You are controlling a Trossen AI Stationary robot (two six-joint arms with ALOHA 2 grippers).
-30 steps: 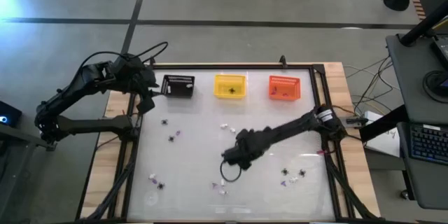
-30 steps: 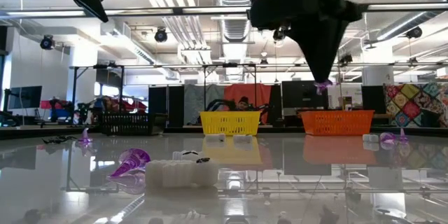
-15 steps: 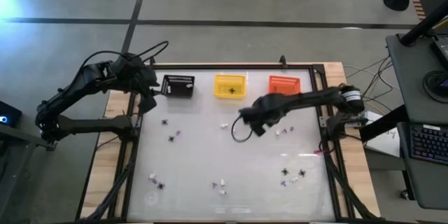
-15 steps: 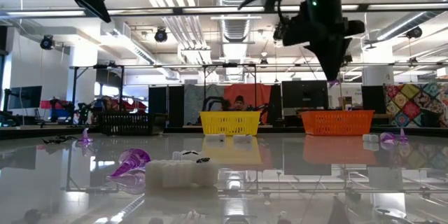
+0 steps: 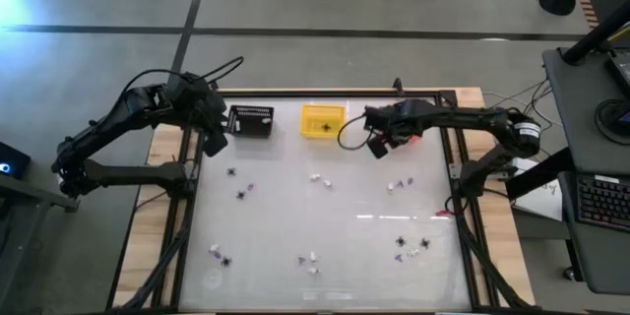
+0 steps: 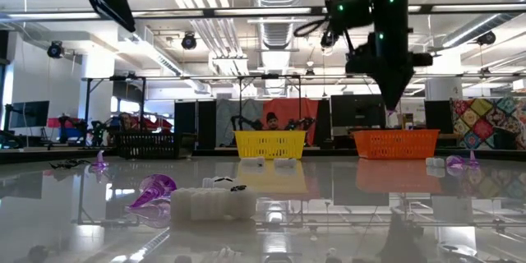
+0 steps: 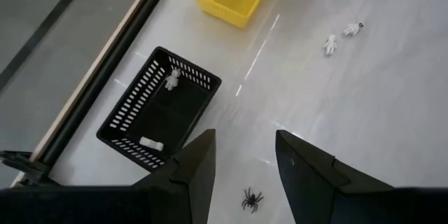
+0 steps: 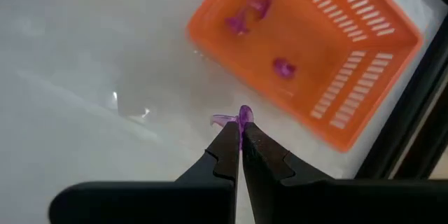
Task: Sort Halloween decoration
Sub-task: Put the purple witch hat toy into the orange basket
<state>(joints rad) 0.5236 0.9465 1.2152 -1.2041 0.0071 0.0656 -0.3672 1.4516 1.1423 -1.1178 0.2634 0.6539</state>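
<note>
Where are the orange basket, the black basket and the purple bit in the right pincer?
orange basket (image 8: 364,77), right wrist view, slatted side wall.
black basket (image 7: 126,112), left wrist view, slatted side wall.
purple bit (image 8: 241,117), right wrist view, top above the pincer tips.

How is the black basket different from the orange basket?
The black basket holds white bits, while the orange basket holds purple bits. The open left gripper hovers by the black one; the right gripper, shut on a purple bit, hangs beside the orange one. Both are slatted rectangles.
</note>
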